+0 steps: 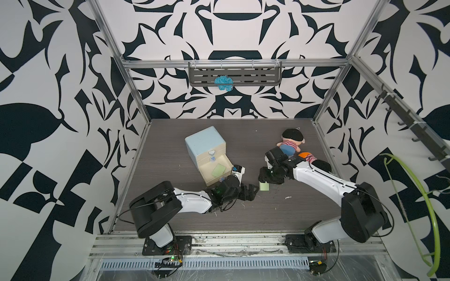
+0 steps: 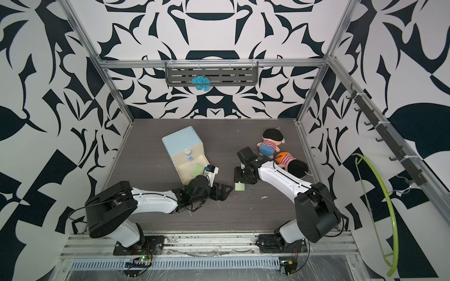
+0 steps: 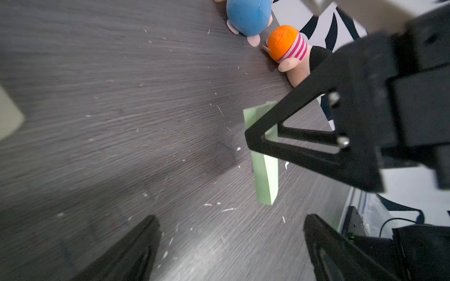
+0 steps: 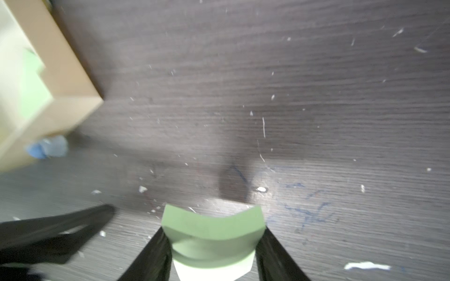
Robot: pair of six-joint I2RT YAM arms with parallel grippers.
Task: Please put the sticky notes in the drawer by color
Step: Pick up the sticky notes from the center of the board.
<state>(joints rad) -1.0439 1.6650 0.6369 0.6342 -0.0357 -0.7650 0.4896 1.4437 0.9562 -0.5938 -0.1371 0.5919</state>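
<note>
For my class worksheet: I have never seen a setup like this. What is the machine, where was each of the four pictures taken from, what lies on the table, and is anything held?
Two robot arms stand at the table's near edge, each ending in a two-fingered gripper. Two pictures look down from a twin camera overhead; the other two come from a camera on each wrist. On the table stand a blue chest with its bottom drawer pulled out, a green pad lying inside, and two dolls. The right gripper pinches a second green pad, bending it. The left gripper is open and empty.
</note>
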